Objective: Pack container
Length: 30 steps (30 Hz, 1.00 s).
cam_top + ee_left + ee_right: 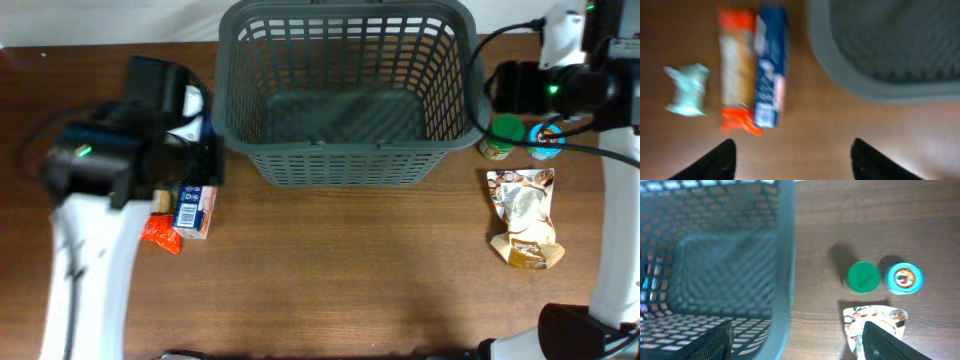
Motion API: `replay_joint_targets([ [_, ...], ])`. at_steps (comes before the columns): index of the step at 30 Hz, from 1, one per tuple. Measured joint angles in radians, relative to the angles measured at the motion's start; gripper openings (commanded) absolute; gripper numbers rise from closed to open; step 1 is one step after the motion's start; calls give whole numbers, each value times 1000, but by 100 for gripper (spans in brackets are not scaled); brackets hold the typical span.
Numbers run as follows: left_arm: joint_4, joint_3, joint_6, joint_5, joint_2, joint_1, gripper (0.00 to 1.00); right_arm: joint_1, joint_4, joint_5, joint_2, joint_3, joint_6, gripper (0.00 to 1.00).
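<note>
The container (345, 165) is a large dark grey slotted basket at the back middle of the table; nothing shows inside it. It also shows in the left wrist view (880, 85) and the right wrist view (782, 255). My left gripper (792, 160) is open and empty, held above the bare table near an orange packet (737, 70), a blue box (771, 70) and a small pale wrapper (686, 90). My right gripper (795, 342) is open and empty, its fingers held high beside the container's right rim. A green-lidded jar (863, 276), a blue-lidded cup (905, 278) and a printed pouch (872, 325) lie beside it.
In the overhead view the orange packet (160, 232) and blue box (195, 208) lie left of the container, partly under my left arm. The green-lidded jar (503, 135), blue-lidded cup (546, 140) and pouch (522, 218) lie to its right. Black cables run near the right arm.
</note>
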Motion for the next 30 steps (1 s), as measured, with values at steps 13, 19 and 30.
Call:
replay_joint_targets([
  [13,200,127,2,-143,-16,248,100,-269,-16,27,21,20,12,84],
  [19,245,127,2,-148,16,290,99,-270,-17,26,126,5,13,84],
  [30,246,127,2,-148,80,294,100,-238,-19,1,389,-1,6,84],
])
